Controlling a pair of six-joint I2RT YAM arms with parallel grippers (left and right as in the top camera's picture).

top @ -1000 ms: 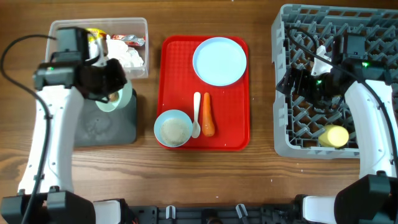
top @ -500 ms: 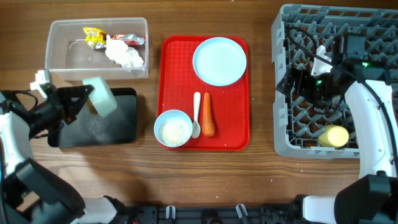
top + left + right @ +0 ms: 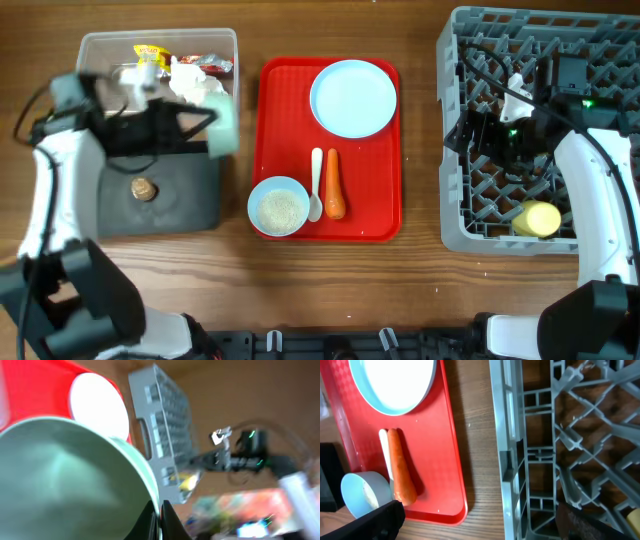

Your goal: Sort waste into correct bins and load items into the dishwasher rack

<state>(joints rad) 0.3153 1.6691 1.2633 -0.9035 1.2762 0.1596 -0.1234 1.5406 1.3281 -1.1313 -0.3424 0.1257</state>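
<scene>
Brown lump (image 3: 143,188) newly in black bin (image 3: 185,205), left jaws gripping bowl (image 3: 221,125) swung rightward, right jaws apart, unmoved.

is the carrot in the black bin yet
No, the carrot lies on the red tray beside the white spoon.

Tub (image 3: 160,36) sat upper left, bin (image 3: 185,205) directly below, lump (image 3: 144,188) in it. My left gripper (image 3: 205,128) and its held bowl (image 3: 224,122) hung over tub's right edge. Tray (image 3: 375,200) centre: plate (image 3: 353,98) top, rice bowl (image 3: 279,207) lower left, spoon (image 3: 316,185) then carrot (image 3: 334,185) right of it. Rack (image 3: 450,200) far right, cup (image 3: 541,218) inside.
</scene>
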